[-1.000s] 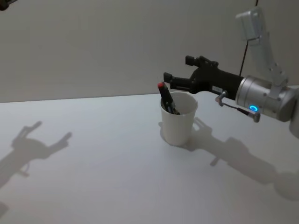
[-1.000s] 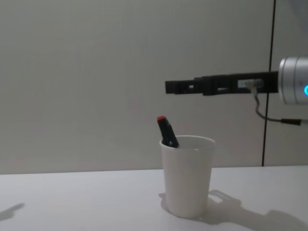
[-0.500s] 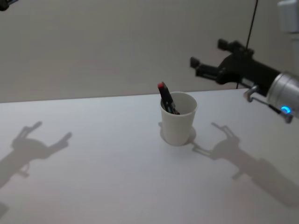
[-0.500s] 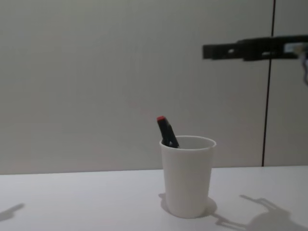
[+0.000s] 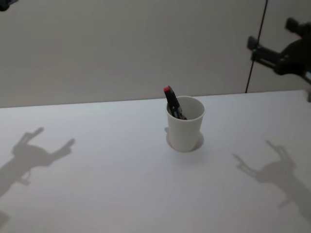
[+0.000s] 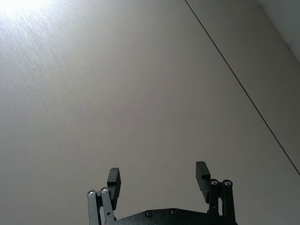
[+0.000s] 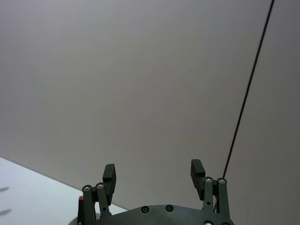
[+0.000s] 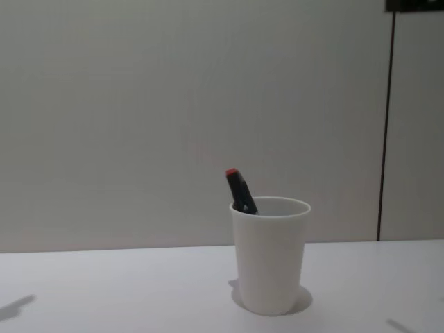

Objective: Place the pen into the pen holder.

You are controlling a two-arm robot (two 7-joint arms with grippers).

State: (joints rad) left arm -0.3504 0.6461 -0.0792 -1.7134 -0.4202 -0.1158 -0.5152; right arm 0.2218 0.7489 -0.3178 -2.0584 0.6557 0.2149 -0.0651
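White table [image 5: 97, 194] under a plain grey wall: we see our white paper pen holder [image 5: 185, 124] upright, black red-capped pen [image 5: 172, 101] leaning inside; right gripper [image 5: 270, 42] raised, spread empty; left gripper [image 6: 158, 180] spread too.

- Right gripper [image 5: 260, 46] raised high, above and well to the right of the pen holder [image 5: 185, 124], fingers spread apart, nothing between them.
- Same right gripper [image 7: 152, 172] seen from its wrist: both black fingers parted, empty.
- Left gripper [image 6: 158, 179] lifted, aimed at the wall, fingers wide apart, empty.
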